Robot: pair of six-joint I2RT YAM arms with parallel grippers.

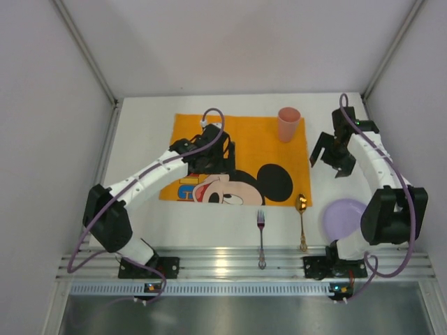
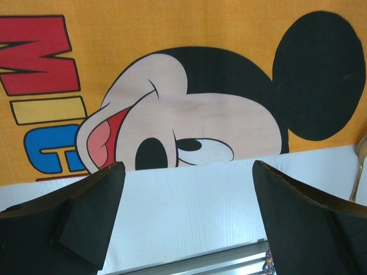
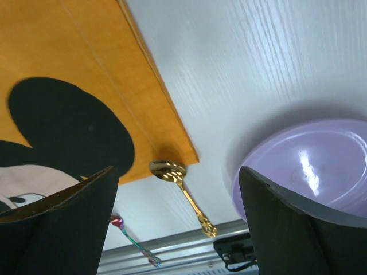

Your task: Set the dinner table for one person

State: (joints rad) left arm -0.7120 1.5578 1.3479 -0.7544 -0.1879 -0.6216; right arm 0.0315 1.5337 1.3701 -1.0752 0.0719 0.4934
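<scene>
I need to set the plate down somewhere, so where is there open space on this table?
Free: the placemat's middle, between the left gripper and the cup; also the bare dinner table beside the placemat's far-left corner. Crowded: the near right, where fork, spoon and plate lie close together.

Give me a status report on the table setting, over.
Left gripper open, empty, above placemat. Right gripper open, empty, above dinner table. Cup on placemat; fork, spoon, plate off it, nearside. Nothing blocking.
</scene>
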